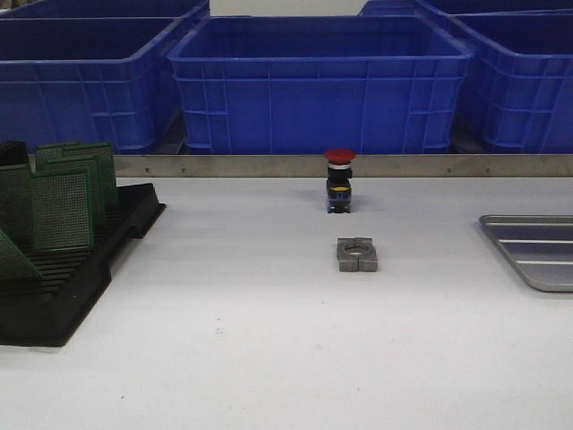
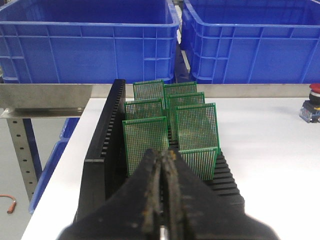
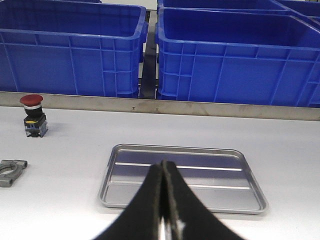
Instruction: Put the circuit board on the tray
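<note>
The circuit boards [image 2: 145, 142] stand upright in the black slotted rack [image 2: 102, 145] at the left of the tabletop [image 1: 269, 349]. The tray [image 3: 182, 177] lies bare, well apart at the right. Left hand [image 2: 162, 155]: fingers together, holding nothing, just before the nearest board. Right hand [image 3: 163, 167]: fingers together, above the tray. Judgement: each board is thin, light, rigid; grip its top edge and lift straight out of the slot.

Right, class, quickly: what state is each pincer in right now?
Left pincer: closed, holding nothing.
Right pincer: closed, holding nothing.
</note>
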